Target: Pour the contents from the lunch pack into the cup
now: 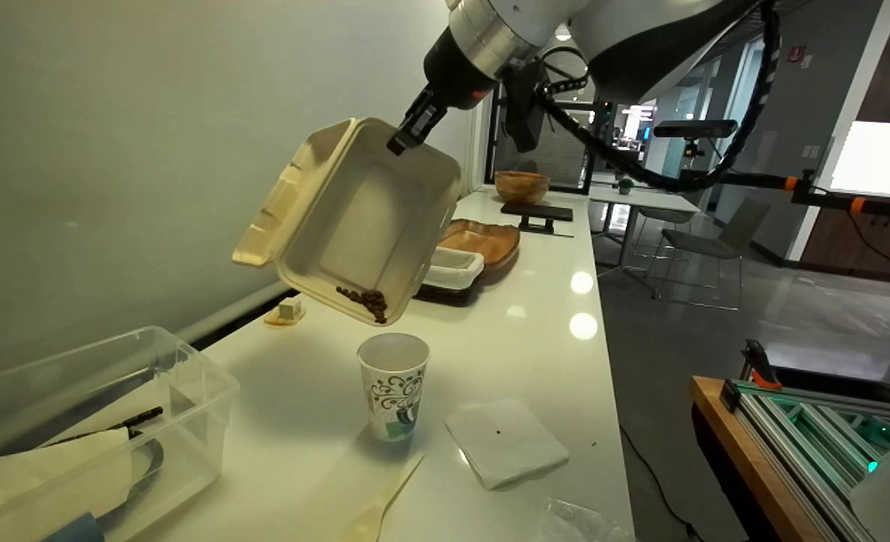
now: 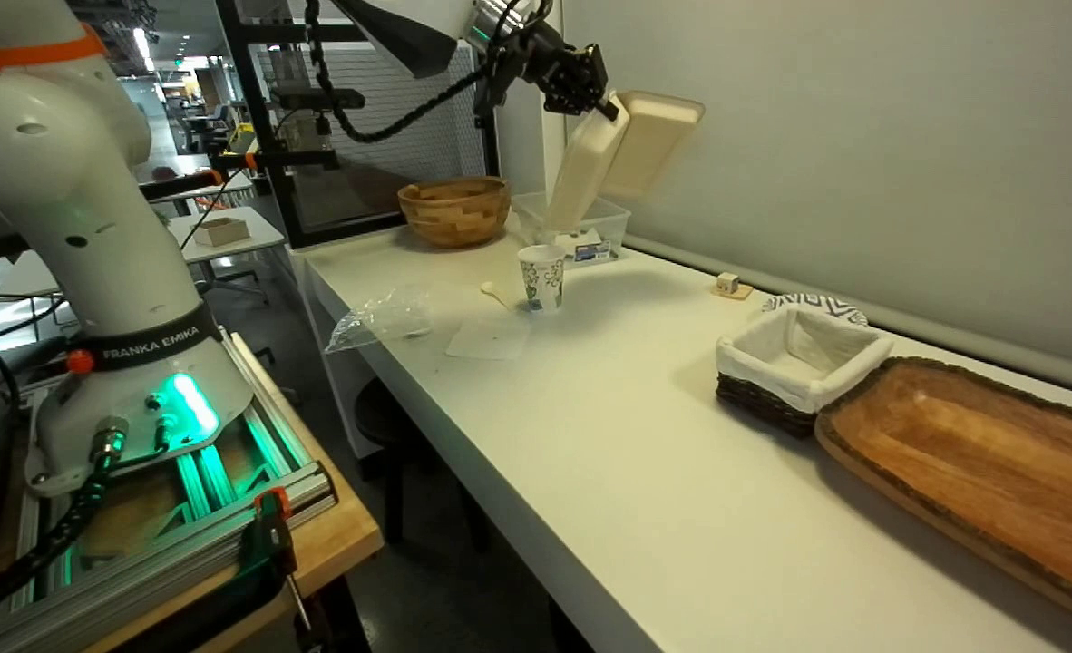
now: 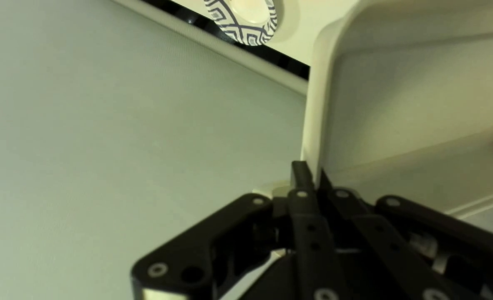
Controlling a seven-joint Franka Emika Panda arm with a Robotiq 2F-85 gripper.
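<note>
In an exterior view, your jaws pinch the tilted lunch pack (image 1: 366, 218) by its rim, brown pieces (image 1: 373, 301) in its low corner; below, the upright cup (image 1: 394, 388) stands on the surface (image 1: 490, 361), a napkin (image 1: 509, 448) between it and the right edge.

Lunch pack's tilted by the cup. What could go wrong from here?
Spill: brown pieces sit in the low corner of the lunch pack, which is far wider than the cup; some may miss the opening.
Slip: the gripper pinches just the pack's rim, so the pack might pivot or slip.
Knock: that corner hangs close to the cup's rim; lowering it could tip the cup.
</note>
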